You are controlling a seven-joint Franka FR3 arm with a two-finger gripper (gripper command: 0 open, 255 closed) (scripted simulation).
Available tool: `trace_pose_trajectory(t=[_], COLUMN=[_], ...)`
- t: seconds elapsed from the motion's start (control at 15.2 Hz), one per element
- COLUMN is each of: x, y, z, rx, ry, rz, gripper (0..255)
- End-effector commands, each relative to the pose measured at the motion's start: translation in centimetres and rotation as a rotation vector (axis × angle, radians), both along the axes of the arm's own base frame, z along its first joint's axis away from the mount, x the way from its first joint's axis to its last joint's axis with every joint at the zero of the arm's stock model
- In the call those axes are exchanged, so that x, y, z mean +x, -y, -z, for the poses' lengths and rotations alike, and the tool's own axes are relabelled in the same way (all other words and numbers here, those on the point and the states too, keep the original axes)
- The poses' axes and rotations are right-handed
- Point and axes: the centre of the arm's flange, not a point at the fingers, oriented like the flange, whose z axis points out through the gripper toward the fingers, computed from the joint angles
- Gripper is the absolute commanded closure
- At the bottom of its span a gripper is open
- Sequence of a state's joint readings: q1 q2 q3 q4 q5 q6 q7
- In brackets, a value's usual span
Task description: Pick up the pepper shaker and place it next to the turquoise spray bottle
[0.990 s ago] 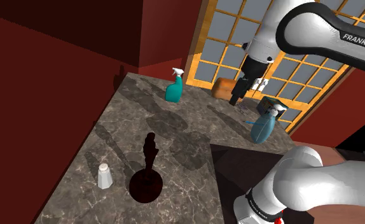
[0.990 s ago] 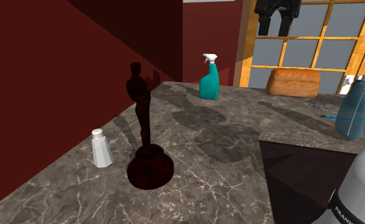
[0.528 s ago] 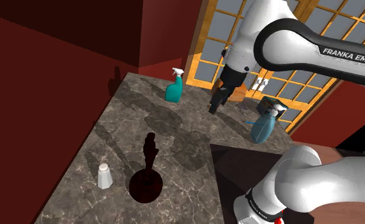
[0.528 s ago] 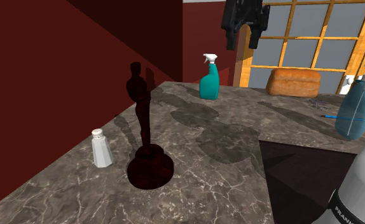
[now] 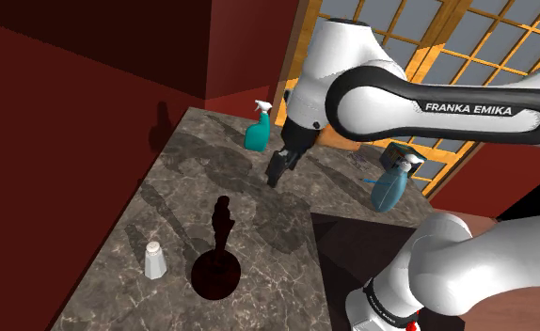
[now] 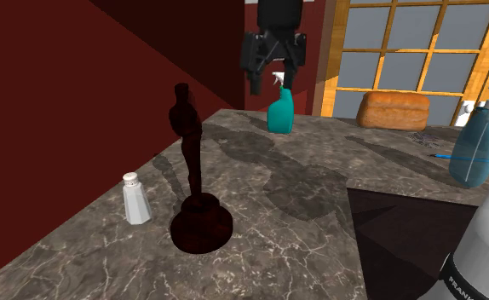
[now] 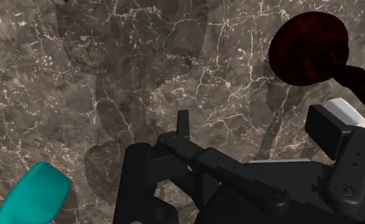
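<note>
The pepper shaker [image 5: 154, 260] is a small white bottle with a grey cap. It stands upright near the counter's front left edge, also seen as the shaker [image 6: 135, 199] beside the dark statue. The turquoise spray bottle [image 5: 257, 129] stands at the counter's far end, against the window side [image 6: 280, 111]; its body [image 7: 35, 197] shows under the hand. My gripper [image 5: 279, 169] hangs open and empty in the air above the counter's middle, close to the turquoise bottle. In the second exterior view the gripper [image 6: 273, 83] has its fingers spread apart, far from the shaker.
A tall dark red statue [image 5: 219, 254] on a round base [image 7: 308, 48] stands right beside the shaker. A blue spray bottle [image 5: 390, 186] and a loaf of bread [image 6: 394, 111] sit at the counter's far right. Dark red walls border the marble counter [image 5: 193, 188].
The arm has swung from the window side toward the shoulder view's left and come lower, past the bread to beside the turquoise bottle. The gripper has stayed open. The objects have not moved.
</note>
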State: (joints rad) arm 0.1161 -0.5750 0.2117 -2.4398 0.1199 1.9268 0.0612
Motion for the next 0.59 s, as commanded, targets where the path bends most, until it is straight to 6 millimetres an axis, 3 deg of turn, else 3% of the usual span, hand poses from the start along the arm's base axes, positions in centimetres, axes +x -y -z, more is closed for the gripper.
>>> trace_pose_trajectory(t=[0.0,0.53], x=[0.7,3.5], y=[-2.1,-11.3], z=[1.0,5.4], rx=[-0.003,-0.021], ry=[0.01,0.047], rz=[-0.014,-0.069], gripper=[0,0])
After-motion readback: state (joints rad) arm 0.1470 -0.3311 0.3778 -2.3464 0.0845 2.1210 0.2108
